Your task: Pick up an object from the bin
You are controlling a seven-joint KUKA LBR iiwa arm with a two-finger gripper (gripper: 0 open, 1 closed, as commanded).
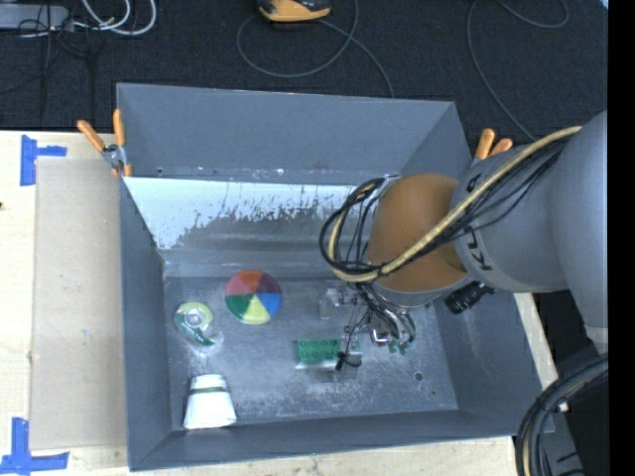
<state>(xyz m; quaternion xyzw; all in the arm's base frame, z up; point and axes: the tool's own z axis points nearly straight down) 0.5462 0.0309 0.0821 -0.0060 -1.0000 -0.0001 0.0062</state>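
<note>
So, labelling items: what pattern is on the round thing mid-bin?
The round thing has red, blue, yellow and green wedges; camera view.

Colours of the things in the grey bin (pixel 288 132).
The ball (pixel 253 297) shows red, blue, green and yellow wedges; the block (pixel 316 350) is green; the cup (pixel 209 405) is white.

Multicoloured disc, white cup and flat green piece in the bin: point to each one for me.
multicoloured disc (pixel 253 297), camera view, centre where the colour wedges meet.
white cup (pixel 209 407), camera view, middle of its white side.
flat green piece (pixel 316 351), camera view, middle of its top face.
</note>
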